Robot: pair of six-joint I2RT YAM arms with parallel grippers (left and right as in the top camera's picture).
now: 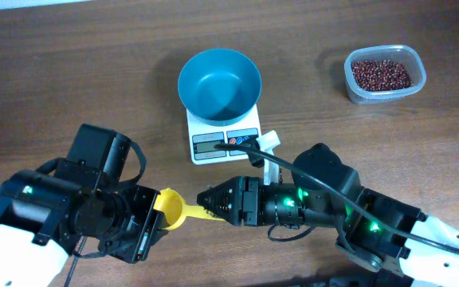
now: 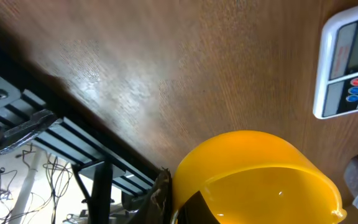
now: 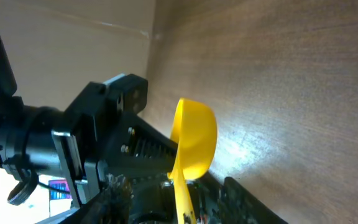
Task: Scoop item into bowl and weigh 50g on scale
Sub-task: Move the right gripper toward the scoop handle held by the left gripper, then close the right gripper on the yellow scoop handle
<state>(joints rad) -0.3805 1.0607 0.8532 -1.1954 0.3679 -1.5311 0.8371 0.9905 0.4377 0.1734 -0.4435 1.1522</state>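
Note:
A yellow scoop (image 1: 172, 209) hangs above the table's front, empty, its cup (image 2: 253, 168) gripped at the rim by my left gripper (image 1: 151, 215), which is shut on it. My right gripper (image 1: 205, 204) faces it from the right. Its fingers (image 3: 114, 199) stand on either side of the scoop's handle (image 3: 183, 196), with gaps showing, so it is open. The teal bowl (image 1: 218, 80) sits empty on the white scale (image 1: 225, 142), behind both grippers. The red-brown beans (image 1: 381, 74) lie in a clear tub (image 1: 351, 86) at the back right.
The scale's display and buttons (image 2: 347, 62) face the front edge. A small white piece (image 1: 269, 140) is fixed to my right gripper. A black cable (image 1: 273, 158) runs over the right arm. Bare wood lies to the left and between scale and tub.

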